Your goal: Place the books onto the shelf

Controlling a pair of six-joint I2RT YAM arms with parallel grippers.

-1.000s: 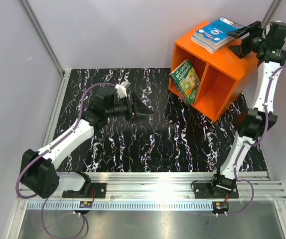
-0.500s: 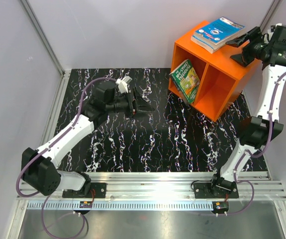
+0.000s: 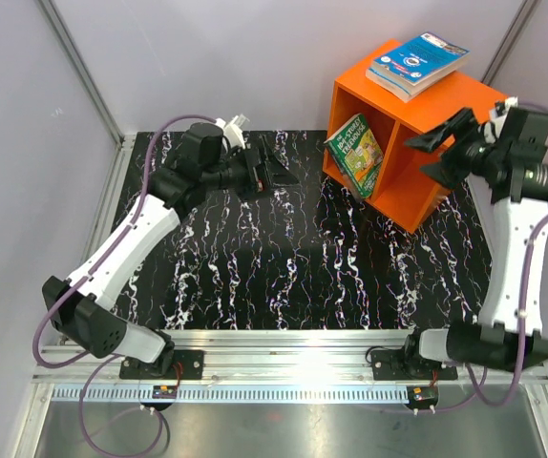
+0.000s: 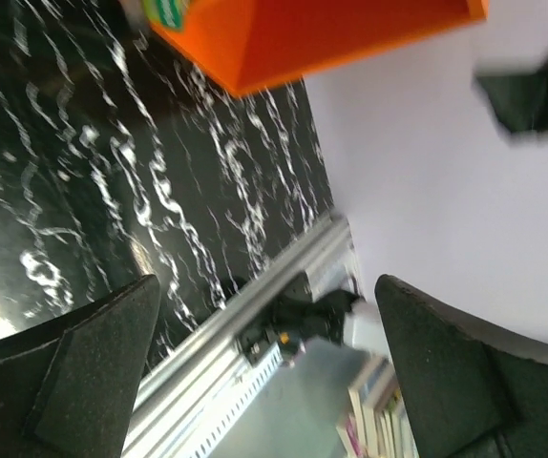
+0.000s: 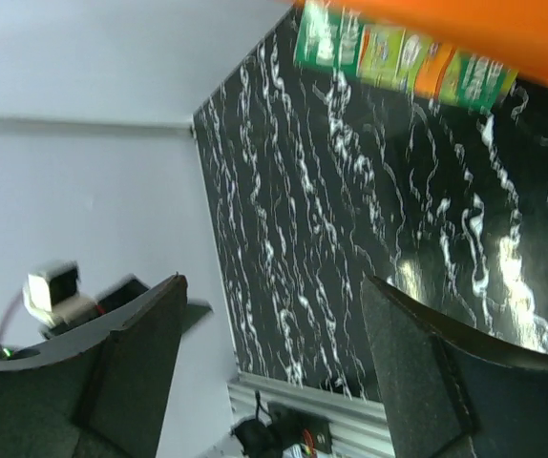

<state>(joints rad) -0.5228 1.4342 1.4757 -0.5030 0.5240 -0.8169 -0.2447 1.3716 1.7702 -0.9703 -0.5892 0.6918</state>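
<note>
Left end effector (image 3: pixel 277 172) and right end effector (image 3: pixel 419 159) both gape wide, empty; upper right, blue books (image 3: pixel 417 62) sit atop the shelf (image 3: pixel 470 100), green book (image 3: pixel 355 153) leans in its left compartment.

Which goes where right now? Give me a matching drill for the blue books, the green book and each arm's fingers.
1. blue books
2. green book
3. left fingers
4. right fingers

A. open, over the table, left of the shelf
B. leaning in the shelf's left compartment
C. open, close to the shelf's right compartment
D. on top of the shelf

Pairs: 1-D, 2-B, 3-A, 4-C
</note>
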